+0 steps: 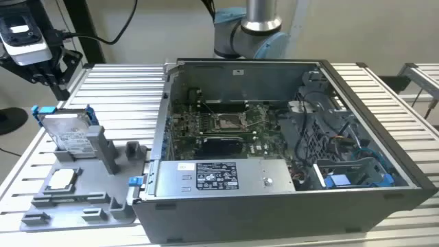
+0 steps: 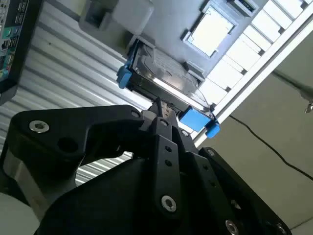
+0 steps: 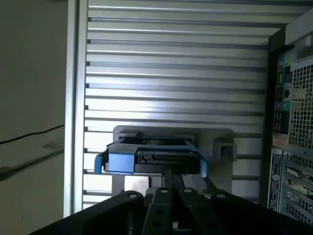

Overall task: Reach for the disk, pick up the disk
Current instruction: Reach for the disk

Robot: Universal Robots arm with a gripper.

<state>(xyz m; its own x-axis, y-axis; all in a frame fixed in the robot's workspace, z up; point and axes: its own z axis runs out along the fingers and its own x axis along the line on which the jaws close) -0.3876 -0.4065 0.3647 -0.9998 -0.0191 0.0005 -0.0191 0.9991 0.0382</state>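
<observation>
The disk [image 1: 69,131] is a silver-grey drive with a white label in a bright blue bracket. It stands tilted on its edge in a grey holder at the exterior view's left. My gripper [image 1: 49,77] hangs above and behind it, apart from it, with nothing in it. In both wrist views the black fingers meet at a narrow tip, so the gripper [image 2: 159,105] [image 3: 171,175] is shut. Just beyond the fingertips lies the disk [image 2: 166,78] [image 3: 154,156], its blue bracket ends showing on both sides.
An open computer case [image 1: 384,170] fills the table's middle and the exterior view's right. The grey holder plate [image 1: 89,198] also carries a small square silver chip [image 1: 61,179]. The slatted metal table [image 1: 116,87] ends close beside the disk.
</observation>
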